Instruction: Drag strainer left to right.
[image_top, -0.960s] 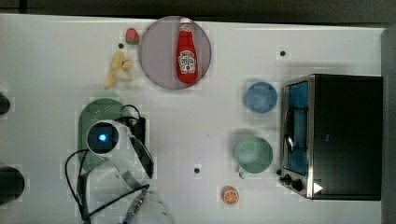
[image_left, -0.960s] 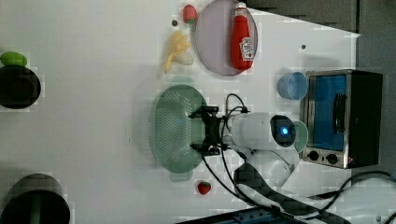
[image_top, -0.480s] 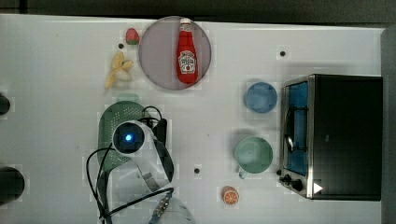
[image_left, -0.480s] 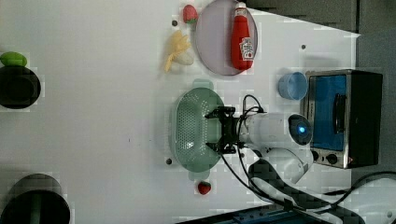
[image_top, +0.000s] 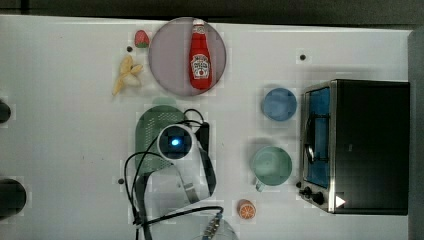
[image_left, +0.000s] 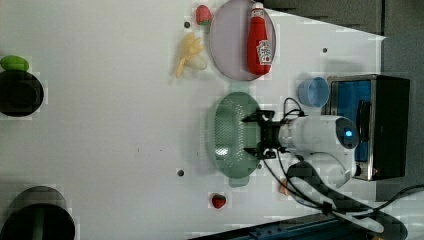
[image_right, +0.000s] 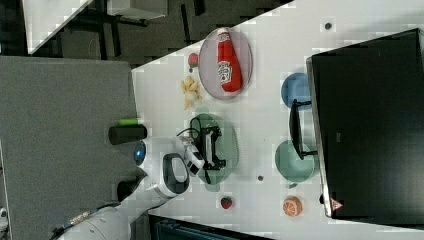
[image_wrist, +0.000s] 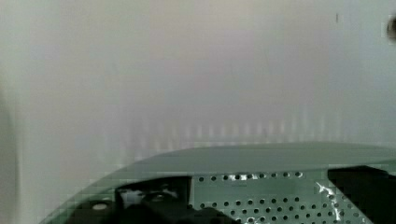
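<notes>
gripper (image_left: 250, 136): black fingers spread wide, gripping nothing | inside pale green oval perforated plastic strainer (image_left: 226, 131) | white table (image_left: 110, 130)

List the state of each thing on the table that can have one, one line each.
strainer: upright on the table, open side up, gripper fingers inside it.
gripper: open wide, reaching into the strainer.
ketchup bottle: lying flat on the plate, cap on.
green mug: upright.
blue cup: upright.
toaster oven: door closed.
banana: partly peeled.
</notes>
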